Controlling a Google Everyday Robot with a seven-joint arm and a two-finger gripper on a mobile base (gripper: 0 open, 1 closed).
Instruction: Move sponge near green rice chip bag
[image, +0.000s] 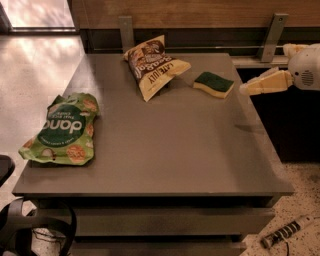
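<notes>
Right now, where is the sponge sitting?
In the camera view, the sponge lies back right on the table, beside the brown and yellow chip bag; the pincer hovers just right of it, not touching.

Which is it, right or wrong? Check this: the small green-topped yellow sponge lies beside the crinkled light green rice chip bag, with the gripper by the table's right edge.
Wrong. In the camera view the sponge lies beside the brown and yellow chip bag, across the grey table from the green rice chip bag. The gripper is by the table's right edge.
</notes>
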